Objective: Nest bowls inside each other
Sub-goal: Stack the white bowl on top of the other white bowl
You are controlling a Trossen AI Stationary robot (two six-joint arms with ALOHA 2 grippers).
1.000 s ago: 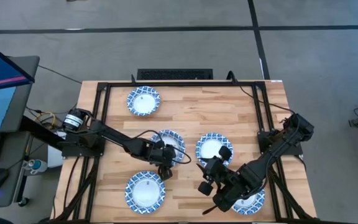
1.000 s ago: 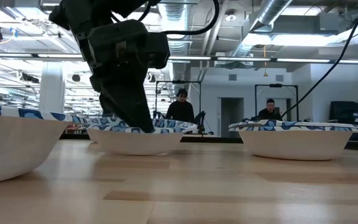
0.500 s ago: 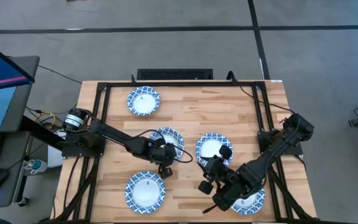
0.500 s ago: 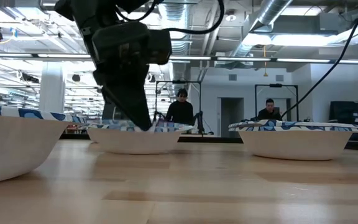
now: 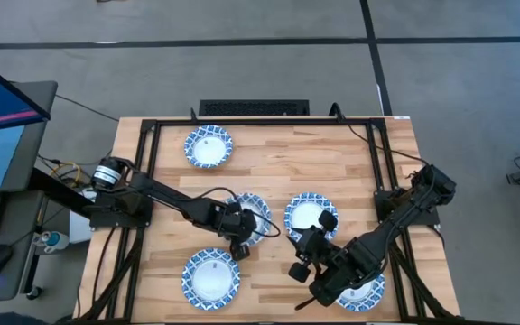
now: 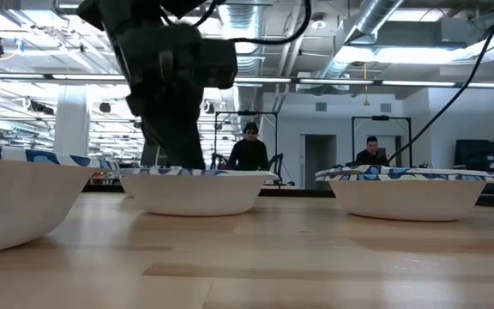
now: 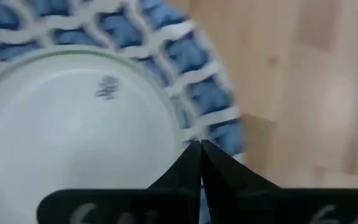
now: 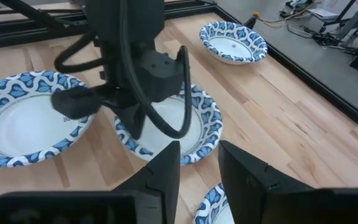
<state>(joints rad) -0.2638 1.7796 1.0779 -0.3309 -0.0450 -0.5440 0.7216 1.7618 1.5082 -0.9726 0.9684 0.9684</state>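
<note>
Five blue-and-white patterned shallow bowls (image 5: 208,146) show across the wooden desk (image 5: 269,158). Left gripper (image 5: 239,236) hovers over the middle bowl's (image 5: 256,210) rim, fingers together. Right gripper (image 5: 302,256) hovers mid-desk, fingers apart. Light, stiff and slippery, probably; grip rims.

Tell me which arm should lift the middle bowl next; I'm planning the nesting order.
Left. Its gripper is already over the rim of the blue-and-white patterned bowl at the table's middle, while the right gripper hangs open above bare wood.
</note>
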